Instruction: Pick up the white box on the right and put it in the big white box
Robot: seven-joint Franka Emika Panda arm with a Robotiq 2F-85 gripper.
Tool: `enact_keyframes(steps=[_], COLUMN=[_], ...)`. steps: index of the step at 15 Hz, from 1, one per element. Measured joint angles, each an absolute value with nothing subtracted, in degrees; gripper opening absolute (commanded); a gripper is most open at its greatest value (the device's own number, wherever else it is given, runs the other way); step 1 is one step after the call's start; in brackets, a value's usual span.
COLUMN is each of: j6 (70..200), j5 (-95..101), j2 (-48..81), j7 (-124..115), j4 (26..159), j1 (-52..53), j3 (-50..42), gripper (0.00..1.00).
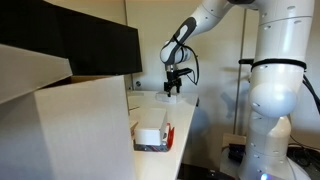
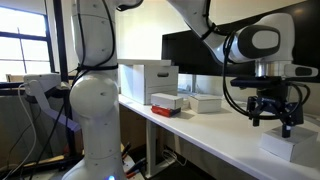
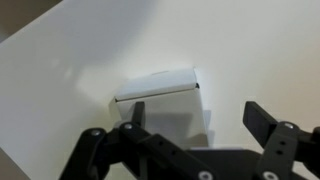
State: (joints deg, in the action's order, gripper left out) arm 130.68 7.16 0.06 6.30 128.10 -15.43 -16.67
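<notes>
Hovering over white box (image 3: 158,83) on worktop (image 2: 215,135), gripper (image 2: 272,118) had jaws apart, empty; big box (image 1: 80,130) stood well apart.

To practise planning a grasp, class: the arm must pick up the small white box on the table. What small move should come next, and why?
Probably a short shift to centre the gripper over the white box before lowering. The fingers stand open and empty. In the wrist view the box lies ahead of them and nearer one finger, not between them.
</notes>
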Motion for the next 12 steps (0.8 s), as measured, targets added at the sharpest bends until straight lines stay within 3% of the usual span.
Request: enact_keyframes(steps=[12], j6=[132.3], j5=[7.1], j2=[2.0], j7=[6.2], j4=[124.9], j1=[-14.0], j3=[-14.9], gripper=[1.00])
